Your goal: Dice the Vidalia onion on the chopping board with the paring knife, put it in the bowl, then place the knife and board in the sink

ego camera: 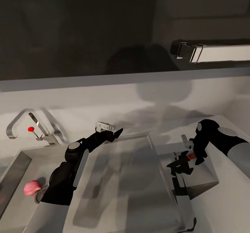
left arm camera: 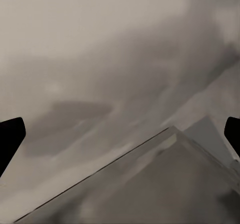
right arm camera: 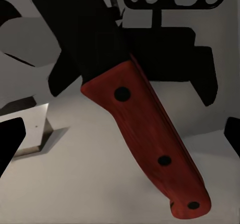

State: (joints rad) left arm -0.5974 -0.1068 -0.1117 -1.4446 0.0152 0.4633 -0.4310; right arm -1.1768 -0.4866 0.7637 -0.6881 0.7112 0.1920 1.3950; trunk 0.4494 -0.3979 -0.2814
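The Vidalia onion [ego camera: 32, 188] looks pink and round and lies in the sink [ego camera: 21, 163] beside the round drain. My left gripper [ego camera: 116, 133] [left arm camera: 120, 134] hovers open over the drainboard, far from the onion and holding nothing. The paring knife [ego camera: 189, 155] [right arm camera: 145, 134], with a red riveted handle and a dark blade, lies on the grey countertop [ego camera: 222, 191]. Pointing down just above its handle, my right gripper [ego camera: 197, 159] [right arm camera: 121, 139] is open with one finger on each side. The chopping board and the bowl are out of view.
The chrome tap [ego camera: 38, 130] with a red dot stands behind the basin. A flat grey drainboard [ego camera: 128, 184] lies between the arms. A pale boxy shape [ego camera: 203, 179] sits by the knife. A long white fixture [ego camera: 211, 52] hangs on the dark wall.
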